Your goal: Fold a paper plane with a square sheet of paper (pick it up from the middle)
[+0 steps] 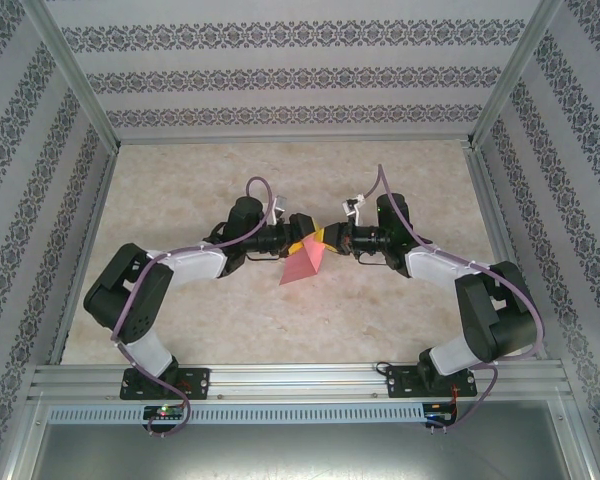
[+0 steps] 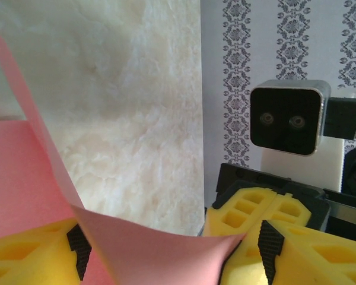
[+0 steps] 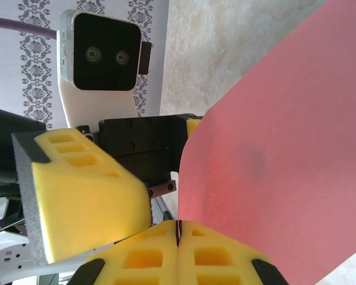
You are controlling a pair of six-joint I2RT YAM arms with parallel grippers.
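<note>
- Seen from above, two black robot arms meet at the centre of the frame over a pale marbled table (image 1: 180,320).
- The pink square sheet of paper (image 1: 305,266) hangs between them as a triangle, narrowing upward to the grippers.
- The left gripper (image 2: 169,244) has its yellow fingers well apart, and the sheet bows between them.
- The right gripper (image 3: 179,228) has its fingers pressed together, pinching the sheet's edge.
</note>
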